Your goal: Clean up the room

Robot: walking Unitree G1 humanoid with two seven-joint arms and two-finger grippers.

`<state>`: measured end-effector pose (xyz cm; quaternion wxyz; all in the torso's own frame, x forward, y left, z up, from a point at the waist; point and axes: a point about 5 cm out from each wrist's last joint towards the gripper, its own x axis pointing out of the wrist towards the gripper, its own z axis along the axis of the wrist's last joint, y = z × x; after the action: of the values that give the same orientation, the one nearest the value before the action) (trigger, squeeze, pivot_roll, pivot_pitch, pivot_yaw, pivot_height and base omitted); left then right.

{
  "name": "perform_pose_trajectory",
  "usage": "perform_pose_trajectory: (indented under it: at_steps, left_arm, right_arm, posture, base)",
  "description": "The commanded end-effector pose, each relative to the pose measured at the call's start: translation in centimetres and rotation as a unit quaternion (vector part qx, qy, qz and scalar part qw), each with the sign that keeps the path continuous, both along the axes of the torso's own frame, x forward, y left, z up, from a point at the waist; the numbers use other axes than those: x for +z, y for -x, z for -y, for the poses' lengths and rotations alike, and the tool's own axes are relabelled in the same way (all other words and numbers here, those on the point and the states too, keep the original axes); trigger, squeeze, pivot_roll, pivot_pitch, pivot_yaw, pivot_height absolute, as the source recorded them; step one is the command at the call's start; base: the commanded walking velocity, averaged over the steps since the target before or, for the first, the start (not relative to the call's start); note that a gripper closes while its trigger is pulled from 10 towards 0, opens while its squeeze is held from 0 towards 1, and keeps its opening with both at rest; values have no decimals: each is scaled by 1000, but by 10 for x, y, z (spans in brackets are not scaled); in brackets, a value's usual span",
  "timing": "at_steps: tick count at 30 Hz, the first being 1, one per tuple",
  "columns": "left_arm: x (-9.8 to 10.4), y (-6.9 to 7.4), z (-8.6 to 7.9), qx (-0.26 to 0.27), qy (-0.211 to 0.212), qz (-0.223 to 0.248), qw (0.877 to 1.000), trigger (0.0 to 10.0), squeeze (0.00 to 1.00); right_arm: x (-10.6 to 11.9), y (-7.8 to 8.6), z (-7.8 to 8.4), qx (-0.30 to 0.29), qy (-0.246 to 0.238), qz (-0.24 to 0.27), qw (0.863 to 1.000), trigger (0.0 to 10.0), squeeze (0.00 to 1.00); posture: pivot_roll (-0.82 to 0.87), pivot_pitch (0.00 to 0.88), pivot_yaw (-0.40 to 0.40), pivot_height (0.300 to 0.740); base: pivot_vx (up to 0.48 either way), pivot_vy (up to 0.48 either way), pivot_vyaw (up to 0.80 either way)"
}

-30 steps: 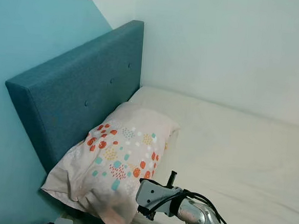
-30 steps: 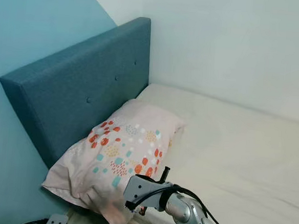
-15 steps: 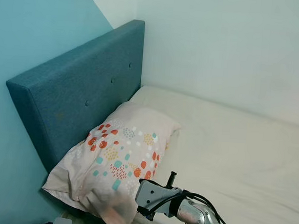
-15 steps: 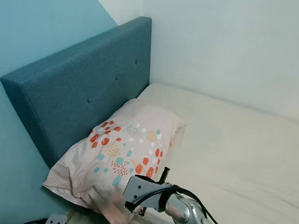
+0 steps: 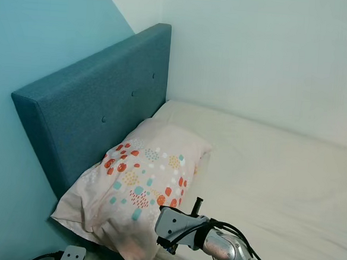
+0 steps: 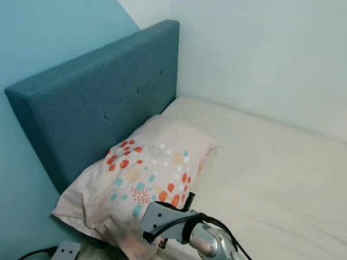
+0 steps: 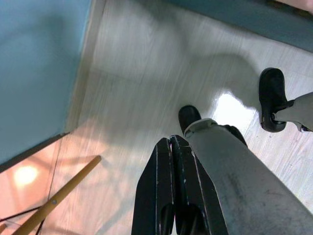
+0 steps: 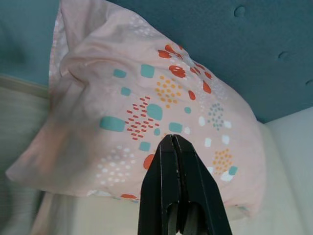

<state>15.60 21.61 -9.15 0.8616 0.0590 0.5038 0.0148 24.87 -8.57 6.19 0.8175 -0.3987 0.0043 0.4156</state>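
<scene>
A: What is found nearest, taking the pillow [image 5: 139, 190] as the landmark?

B: The right gripper [image 8: 177, 147] is held just in front of the pillow's near end, fingers pressed together on nothing. The left gripper [image 7: 171, 147] is hung low over the floor [image 7: 146, 73], well below the pillow, its fingers also together and empty.

A: And beyond that?

B: The pillow is laid at the head of the bed [image 5: 277, 173], leaned against the headboard [image 5: 91, 112]. The left gripper is seen over the floor below the pillow's near corner.

A: What has changed in the last second?

B: Very little: the view has been shifted slightly, and the right gripper has been kept by the pillow. The pillow is judged to be placed, so that step looks finished.
</scene>
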Motion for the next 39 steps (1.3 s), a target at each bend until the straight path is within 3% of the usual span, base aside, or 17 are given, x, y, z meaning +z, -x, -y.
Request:
perform_pose_trajectory:
  at_steps: [1,8,9,10,12,13,14,15,17,18,19,20,21,24,28,29,39]
  left_arm:
    - [-2,5,0,5,0,-7,1000,10000,0]
    - [-5,12,1,37,6,-10,999,10000,0]
    - [-5,11,2,44,8,-8,999,10000,0]
    - [-5,11,2,44,8,-8,999,10000,0]
    - [-5,10,2,53,11,-6,999,10000,0]
    - [-5,10,2,53,11,-6,999,10000,0]
    - [-5,11,3,50,10,-8,999,10000,0]
    - [-5,11,3,50,10,-8,999,10000,0]
    - [-6,13,3,33,5,-19,999,10000,0]
    - [-6,13,3,33,5,-19,999,10000,0]
    - [-6,14,3,29,3,-22,999,10000,0]
    - [-6,14,3,29,3,-22,999,10000,0]
    - [-5,11,1,30,1,-19,999,10000,0]
    - [-1,1,0,49,6,0,999,10000,0]
    - [0,0,0,62,11,6,998,10000,0]
    - [0,0,0,70,13,8,997,10000,0]
    - [-3,4,3,93,30,7,995,10000,0]
  right_arm:
    - [1,0,-2,8,3,13,1000,10000,0]
    - [-1,-3,4,-5,12,13,1000,10000,0]
    - [3,-9,9,-44,-36,-4,998,10000,0]
    - [3,-9,9,-44,-36,-4,998,10000,0]
    - [10,-27,34,-207,-158,-31,965,10000,0]
    - [10,-27,34,-207,-158,-31,965,10000,0]
    - [7,-32,50,-271,-210,-67,937,10000,0]
    - [7,-32,50,-271,-210,-67,937,10000,0]
    - [-19,-33,87,-377,-298,-193,856,10000,0]
    - [-19,-33,87,-377,-298,-193,856,10000,0]
    - [-30,-30,97,-393,-326,-241,825,10000,0]
    - [-30,-30,97,-393,-326,-241,825,10000,0]
    - [-45,-22,114,-422,-321,-253,809,10000,0]
    - [-80,8,150,-504,-337,-284,743,10000,0]
    - [-90,17,154,-523,-326,-289,732,10000,0]
    - [-94,20,153,-530,-332,-296,722,10000,0]
    - [-119,36,137,-546,-286,-350,705,10000,0]
  posture:
    - [-112,6,-29,740]
    - [-82,0,-73,740]
    - [-77,0,-77,740]
    - [-77,0,-77,740]
    - [-92,0,-64,740]
    - [-92,0,-64,740]
    - [-109,0,-50,740]
    - [-109,0,-50,740]
    - [-123,0,-38,740]
    - [-123,0,-38,740]
    - [-121,0,-39,740]
    - [-121,0,-39,740]
    - [-118,0,-45,740]
    - [-102,0,-50,740]
    - [-91,0,-65,740]
    - [-88,0,-65,740]
    - [-64,0,-56,740]
  base:
    - [0,0,0]
    - [0,0,0]
    - [0,0,0]
    - [0,0,0]
    - [0,0,0]
    - [0,0,0]
    - [0,0,0]
    - [0,0,0]
    - [0,0,0]
    - [0,0,0]
    - [0,0,0]
    - [0,0,0]
    - [0,0,0]
    - [0,0,0]
    - [0,0,0]
    - [0,0,0]
    - [0,0,584]
